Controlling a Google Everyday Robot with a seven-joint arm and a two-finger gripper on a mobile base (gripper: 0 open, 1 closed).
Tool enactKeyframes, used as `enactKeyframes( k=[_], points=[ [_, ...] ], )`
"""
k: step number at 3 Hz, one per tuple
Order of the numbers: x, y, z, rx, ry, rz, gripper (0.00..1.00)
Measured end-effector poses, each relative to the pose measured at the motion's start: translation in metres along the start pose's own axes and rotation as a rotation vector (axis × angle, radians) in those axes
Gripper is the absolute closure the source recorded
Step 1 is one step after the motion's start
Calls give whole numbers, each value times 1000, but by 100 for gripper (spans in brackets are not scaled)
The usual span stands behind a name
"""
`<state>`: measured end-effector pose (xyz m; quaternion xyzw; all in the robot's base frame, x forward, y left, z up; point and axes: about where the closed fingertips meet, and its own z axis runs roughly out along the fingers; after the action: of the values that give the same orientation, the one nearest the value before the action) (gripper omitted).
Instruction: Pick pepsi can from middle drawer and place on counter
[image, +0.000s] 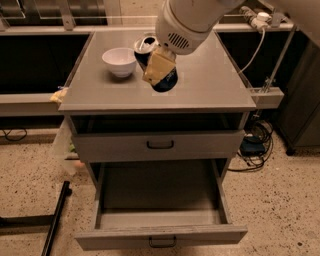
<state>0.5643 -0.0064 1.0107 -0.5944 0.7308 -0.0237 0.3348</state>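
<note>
Gripper (159, 70), clamped on the pepsi can (166, 83), hangs over the counter (215, 85) just right of the white bowl (120, 60), with the can's long axis tilted, silver top far-left, base near-right and nearest the slab directly beneath.

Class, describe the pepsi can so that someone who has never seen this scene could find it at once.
Start at the grey counter. Toward its back, just right of the white bowl, hangs the pepsi can, tilted and partly hidden by the gripper holding it over the counter. It alone is dark and narrow with a silver top; the bowl is white and wide.
</note>
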Motion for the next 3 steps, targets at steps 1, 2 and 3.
enactKeyframes(
  k=[1,2,3],
  points=[
    [15,-44,26,19,-27,37,100],
    [26,-74,55,5,-55,101,100],
    [41,-87,85,-34,-81,189,100]
  ],
)
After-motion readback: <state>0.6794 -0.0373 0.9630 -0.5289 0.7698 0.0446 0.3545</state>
